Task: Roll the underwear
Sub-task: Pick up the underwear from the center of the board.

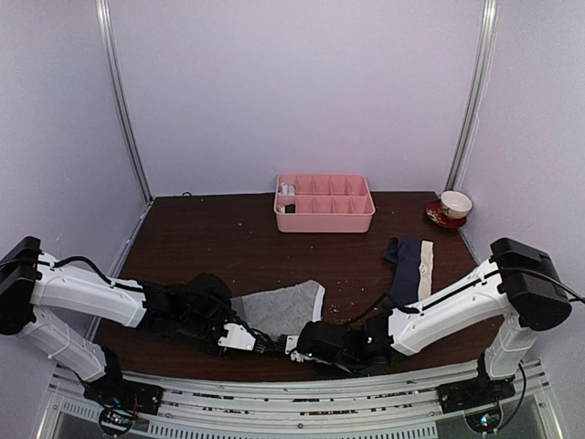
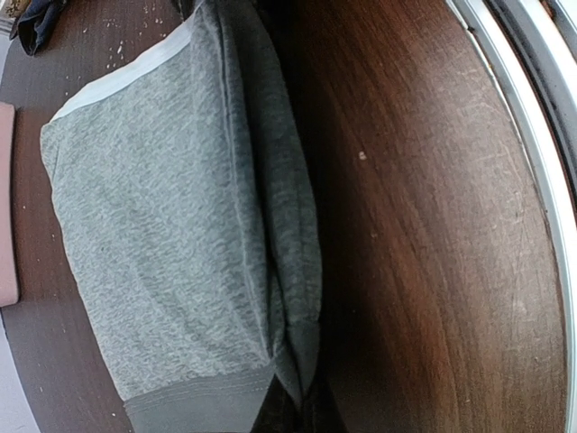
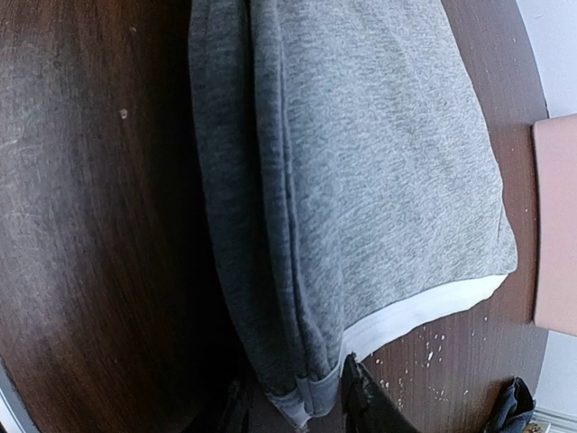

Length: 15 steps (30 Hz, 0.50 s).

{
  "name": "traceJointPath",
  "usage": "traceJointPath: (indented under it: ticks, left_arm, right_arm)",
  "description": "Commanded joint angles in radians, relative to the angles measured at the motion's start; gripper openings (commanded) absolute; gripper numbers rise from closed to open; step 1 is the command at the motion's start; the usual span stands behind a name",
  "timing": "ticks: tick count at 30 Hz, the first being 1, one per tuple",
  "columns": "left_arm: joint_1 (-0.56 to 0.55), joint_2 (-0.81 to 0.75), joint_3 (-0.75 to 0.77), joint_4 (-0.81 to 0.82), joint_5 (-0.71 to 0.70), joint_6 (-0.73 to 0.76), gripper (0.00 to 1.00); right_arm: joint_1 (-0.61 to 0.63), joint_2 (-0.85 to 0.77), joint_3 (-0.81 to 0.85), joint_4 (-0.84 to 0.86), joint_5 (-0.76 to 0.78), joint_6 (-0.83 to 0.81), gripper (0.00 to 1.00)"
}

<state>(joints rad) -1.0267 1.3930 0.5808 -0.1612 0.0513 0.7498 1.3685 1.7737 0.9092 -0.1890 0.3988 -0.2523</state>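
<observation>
The grey underwear (image 1: 279,309) lies flat on the dark table near the front, its near edge folded up into a thick ridge. My left gripper (image 1: 260,343) is shut on that fold at the hem end (image 2: 302,406). My right gripper (image 1: 294,346) grips the same fold at the pale waistband end (image 3: 302,401), one dark finger (image 3: 365,406) against the cloth. The grey underwear fills both wrist views (image 2: 162,234) (image 3: 379,153). The navy underwear (image 1: 409,265) with a cream band lies apart at the right, untouched.
A pink compartment tray (image 1: 324,203) stands at the back centre, holding small items in its left cells. A cup on a saucer (image 1: 454,207) sits at the back right. Crumbs dot the table (image 1: 210,247). The metal rail of the front edge (image 2: 532,153) runs close in front of the grippers.
</observation>
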Motion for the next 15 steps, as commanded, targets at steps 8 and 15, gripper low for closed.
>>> traceJointPath:
  ticks: [8,15]
  left_arm:
    - [0.021,-0.043,-0.021,-0.021,0.059,0.048,0.0]
    - [0.028,-0.086,-0.036,-0.054,0.098,0.107,0.0]
  right_arm:
    - [-0.01,0.09,0.044,-0.062,0.006,-0.053,0.25]
    - [-0.023,0.071,0.087,-0.134,-0.078,-0.018,0.0]
